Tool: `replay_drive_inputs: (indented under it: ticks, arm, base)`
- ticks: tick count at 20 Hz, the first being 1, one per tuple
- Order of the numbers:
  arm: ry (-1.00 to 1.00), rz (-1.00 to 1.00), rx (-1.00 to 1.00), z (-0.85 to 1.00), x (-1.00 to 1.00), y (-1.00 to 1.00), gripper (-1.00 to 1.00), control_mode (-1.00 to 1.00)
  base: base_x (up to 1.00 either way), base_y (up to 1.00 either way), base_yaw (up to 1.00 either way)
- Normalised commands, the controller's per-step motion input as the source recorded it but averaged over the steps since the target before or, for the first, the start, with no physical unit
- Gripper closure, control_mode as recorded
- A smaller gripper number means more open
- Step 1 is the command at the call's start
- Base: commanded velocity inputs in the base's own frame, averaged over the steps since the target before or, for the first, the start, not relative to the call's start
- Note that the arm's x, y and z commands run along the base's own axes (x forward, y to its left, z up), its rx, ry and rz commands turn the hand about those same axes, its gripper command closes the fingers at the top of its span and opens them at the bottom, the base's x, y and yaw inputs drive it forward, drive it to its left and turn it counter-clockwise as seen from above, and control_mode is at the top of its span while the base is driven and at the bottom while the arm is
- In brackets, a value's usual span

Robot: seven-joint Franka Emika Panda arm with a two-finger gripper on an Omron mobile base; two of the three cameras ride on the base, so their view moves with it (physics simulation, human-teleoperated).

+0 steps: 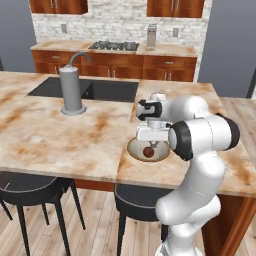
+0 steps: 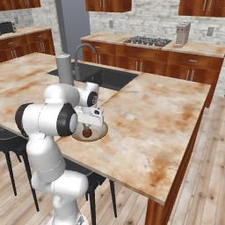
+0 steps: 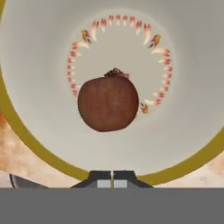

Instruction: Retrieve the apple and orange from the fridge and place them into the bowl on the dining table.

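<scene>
Clenched empty, gripper point(image 3: 112, 179) hangs over the bowl point(image 3: 35, 144) on the dining table point(image 1: 60, 140), apple point(image 3: 108, 103) resting inside.

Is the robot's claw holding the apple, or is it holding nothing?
Nothing. The claw is shut with no gap between its tips, above the apple, which lies loose in the bowl.

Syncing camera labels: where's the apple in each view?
Left base view: apple in the bowl, right of centre, under the shut claw.
Right base view: apple left of centre, in the bowl.
Hand view: apple at centre.
Shared landmark: the bowl.
</scene>
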Motion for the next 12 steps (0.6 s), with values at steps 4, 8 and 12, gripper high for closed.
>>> replay_drive_inputs:
  ticks: [4,8,12]
  arm:
    - [-0.13,-0.02,0.0,0.38,-0.86,-0.12,1.0,-1.0]
    - [-0.18,-0.01,0.0,0.51,-0.71,-0.04,1.0,-1.0]
    - [-0.28,0.0,0.0,0.6,-0.82,-0.19,-1.0,-1.0]
  base:
    - [0.0,0.0,0.0]
    - [0.0,0.0,0.0]
    - [0.0,0.0,0.0]
